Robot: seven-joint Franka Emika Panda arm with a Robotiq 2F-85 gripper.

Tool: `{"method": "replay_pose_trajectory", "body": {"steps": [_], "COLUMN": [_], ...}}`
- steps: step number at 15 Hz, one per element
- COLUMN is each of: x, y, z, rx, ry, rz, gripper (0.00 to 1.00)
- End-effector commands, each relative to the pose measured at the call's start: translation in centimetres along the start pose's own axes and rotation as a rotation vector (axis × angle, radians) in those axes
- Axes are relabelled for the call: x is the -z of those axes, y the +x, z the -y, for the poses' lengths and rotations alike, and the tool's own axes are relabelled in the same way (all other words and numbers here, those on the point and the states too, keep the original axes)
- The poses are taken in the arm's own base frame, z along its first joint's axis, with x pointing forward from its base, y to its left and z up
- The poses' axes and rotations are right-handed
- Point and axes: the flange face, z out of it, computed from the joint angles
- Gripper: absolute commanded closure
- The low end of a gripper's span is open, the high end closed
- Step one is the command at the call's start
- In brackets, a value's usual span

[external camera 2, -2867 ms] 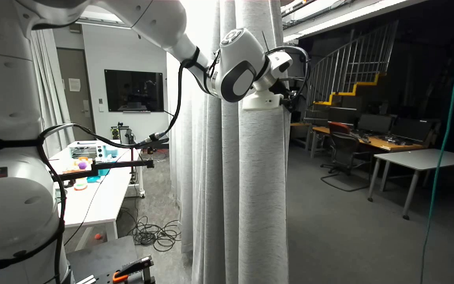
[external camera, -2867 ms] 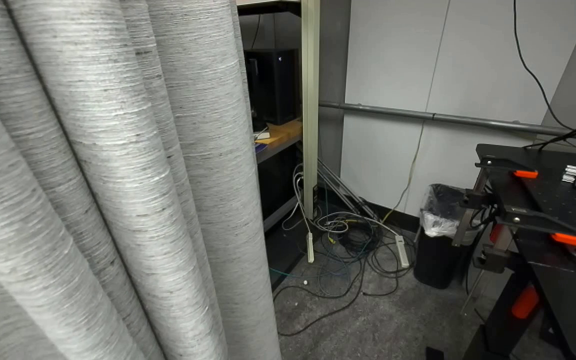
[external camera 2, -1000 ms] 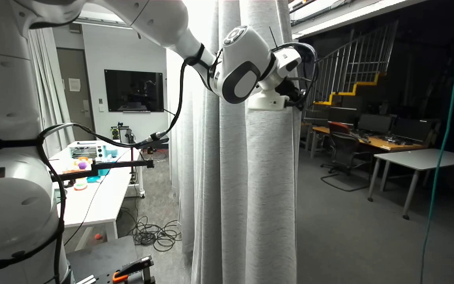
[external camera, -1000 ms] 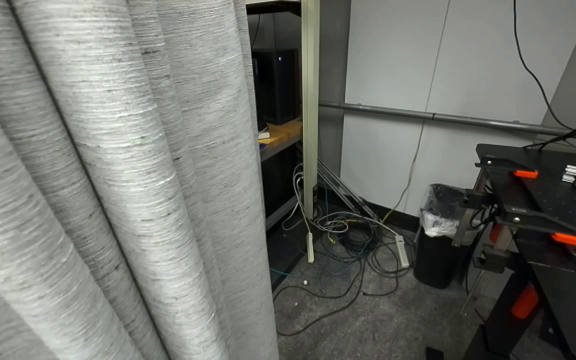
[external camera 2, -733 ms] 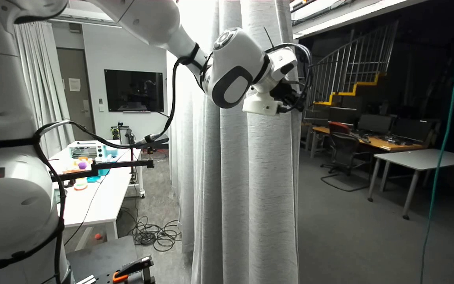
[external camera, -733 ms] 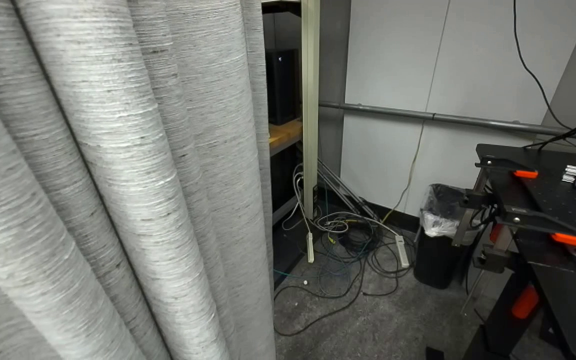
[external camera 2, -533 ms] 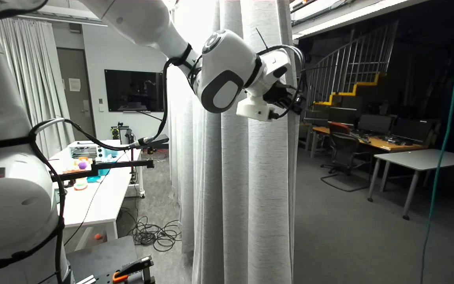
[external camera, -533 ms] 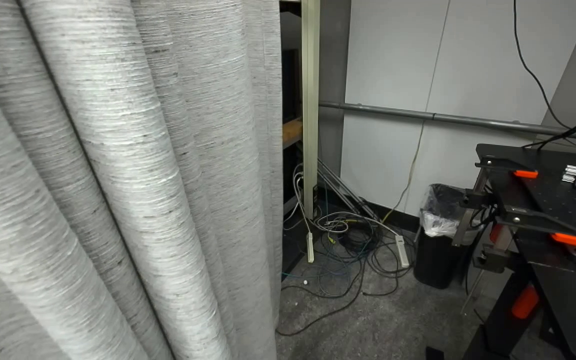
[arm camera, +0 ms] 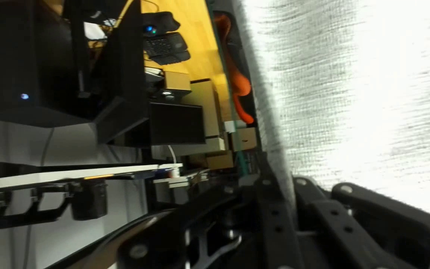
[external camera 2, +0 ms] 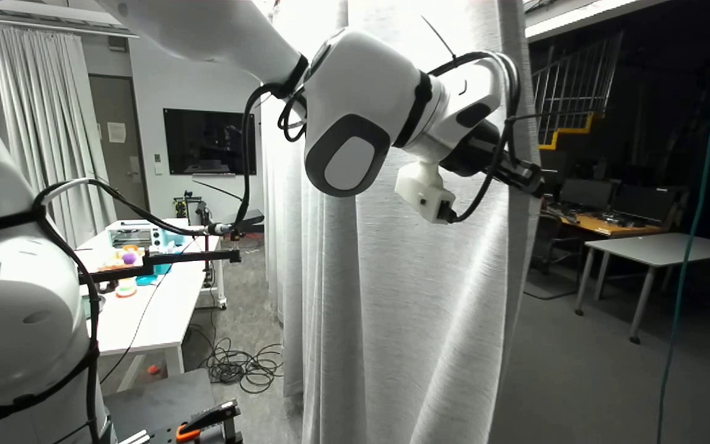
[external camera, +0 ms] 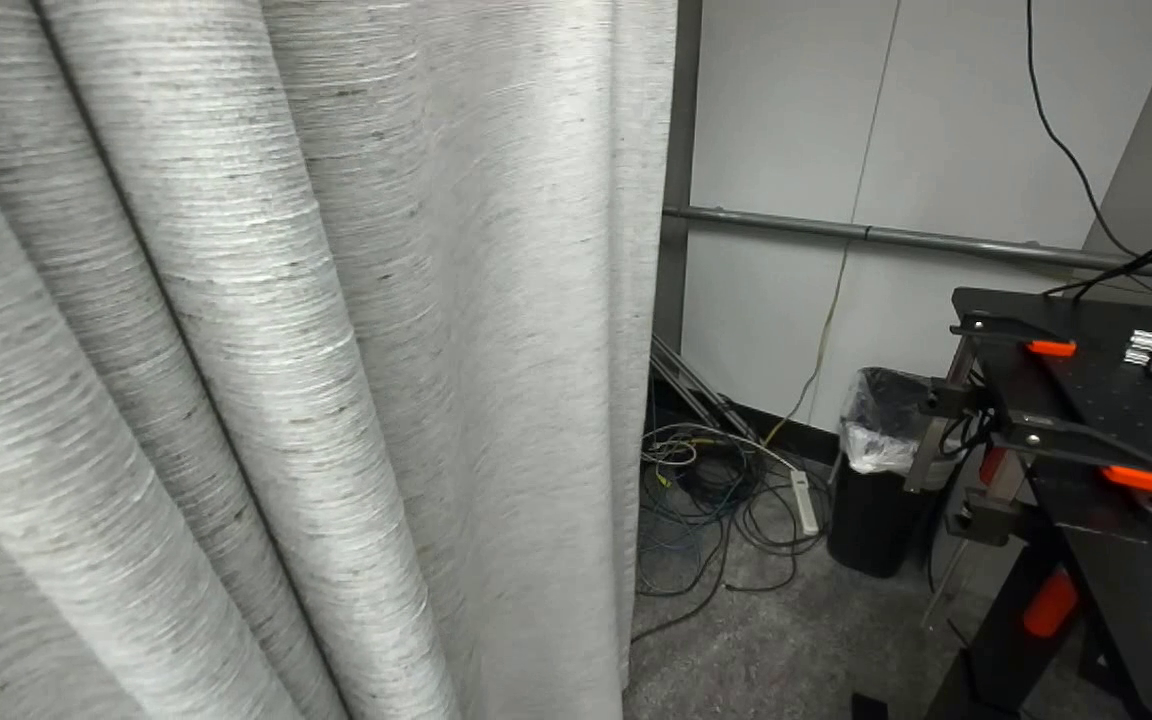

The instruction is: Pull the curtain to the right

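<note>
- The curtain (external camera: 496, 350) fills the left of the frame, past centre, in an exterior view; its free edge has just swung farther right in both exterior views.
- That means, I judge, the pull is under way but unfinished.
- My gripper (arm camera: 284, 183), low in the middle of the wrist view, has its jaws narrow, pinching the curtain's edge; dark blur there leaves me unsure how much cloth I hold.
</note>
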Motion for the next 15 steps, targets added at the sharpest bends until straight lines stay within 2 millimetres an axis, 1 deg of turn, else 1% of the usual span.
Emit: {"method": "replay_pose_trajectory", "body": {"steps": [1, 4, 6, 7, 8, 10, 11, 12, 13, 14, 15], "x": [0.5, 1.8, 3.2, 3.7, 4.5, 5.9, 6.4, 6.5, 6.2, 5.6, 4.9], "y": [-1.9, -2.5, -2.8, -3.5, -3.7, -4.4, -5.1, -5.4, -5.4, -5.6, -5.4], "z": [-8.9, -16.0, -19.8, -21.9, -23.9, -27.3, -28.6, -29.3, -29.1, -28.2, -26.7], "rx": [-0.126, -0.226, -0.287, -0.316, -0.343, -0.392, -0.413, -0.414, -0.406, -0.381, -0.352], "ry": [-0.153, -0.263, -0.320, -0.357, -0.393, -0.448, -0.461, -0.465, -0.452, -0.428, -0.386], "rz": [0.019, 0.018, 0.003, 0.006, -0.006, -0.017, -0.009, -0.008, -0.004, 0.003, 0.006], "gripper": [0.99, 0.99, 0.99, 0.99, 0.99, 0.99, 0.99, 0.99, 0.99, 0.99, 0.99]}}
